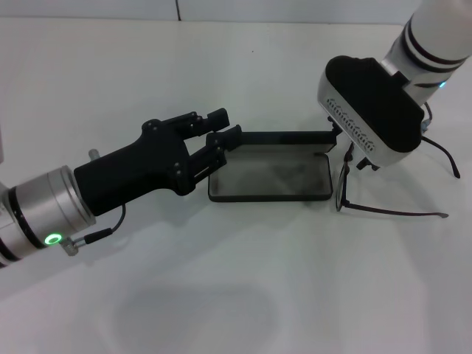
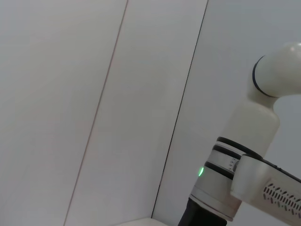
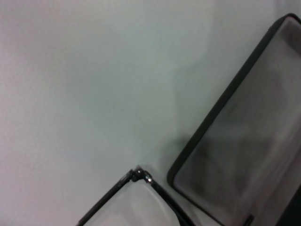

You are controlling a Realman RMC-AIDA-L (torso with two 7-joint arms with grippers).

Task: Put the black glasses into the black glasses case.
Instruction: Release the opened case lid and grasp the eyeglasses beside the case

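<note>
The black glasses case (image 1: 269, 177) lies open at the table's middle, grey lining up, its lid (image 1: 287, 136) standing along the far side. The black glasses (image 1: 391, 212) sit just right of the case, lens front (image 1: 341, 188) beside the case's right end and temple arms stretching right. My left gripper (image 1: 227, 125) is open at the case's left end, its fingertips well above the end of the lid. My right gripper (image 1: 352, 156) hangs over the glasses' front, mostly hidden under its white wrist. The right wrist view shows a corner of the glasses (image 3: 139, 175) beside the case (image 3: 244, 155).
The white table (image 1: 221, 295) spreads out around the case. The glasses' other temple arm shows at the right, past the white wrist. The left wrist view shows only pale wall panels and the right arm (image 2: 244, 155).
</note>
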